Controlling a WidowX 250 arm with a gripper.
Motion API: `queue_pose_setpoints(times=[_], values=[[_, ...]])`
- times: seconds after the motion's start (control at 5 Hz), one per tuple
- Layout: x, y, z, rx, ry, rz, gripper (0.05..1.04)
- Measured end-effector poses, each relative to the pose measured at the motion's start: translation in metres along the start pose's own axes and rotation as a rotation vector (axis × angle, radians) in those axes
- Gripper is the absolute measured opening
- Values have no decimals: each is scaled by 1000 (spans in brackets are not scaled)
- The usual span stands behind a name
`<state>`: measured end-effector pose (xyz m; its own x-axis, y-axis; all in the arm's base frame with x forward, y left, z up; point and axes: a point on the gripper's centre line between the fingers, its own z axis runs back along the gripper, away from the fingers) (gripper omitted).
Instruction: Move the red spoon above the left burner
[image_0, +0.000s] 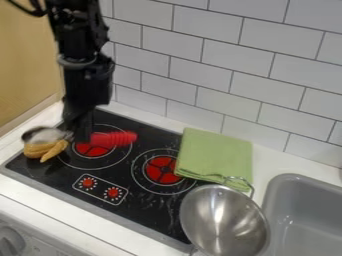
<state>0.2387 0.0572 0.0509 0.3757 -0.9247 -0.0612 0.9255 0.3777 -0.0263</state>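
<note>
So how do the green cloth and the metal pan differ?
The green cloth is matte and folded into a flat rectangle, while the metal pan is shiny, round and hollow. The cloth lies farther back, toward the tiled wall; the pan sits at the front. Both overlap the right side of the black stovetop.

On my feed: gripper (81, 136), black; spoon (119, 139), red handle, silvery bowl; cooktop (43, 172), black, its burners red with black crossing lines inside pale rings; control knobs (88, 183), red, ringed by white dots; folded cloth (215, 156), light green; metal bowl (224, 217), silver; sink (300, 217), grey; wall tiles (217, 57), whitish, in a dark-lined brick pattern.
</note>
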Motion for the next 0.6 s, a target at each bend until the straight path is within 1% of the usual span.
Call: queue_pose_setpoints(times=[0.2, 0.4, 0.6], values=[[2, 31, -7, -16, 52, 0, 68], [8, 62, -13, -24, 64, -14, 68], [13, 86, -24, -37, 63, -56, 68]])
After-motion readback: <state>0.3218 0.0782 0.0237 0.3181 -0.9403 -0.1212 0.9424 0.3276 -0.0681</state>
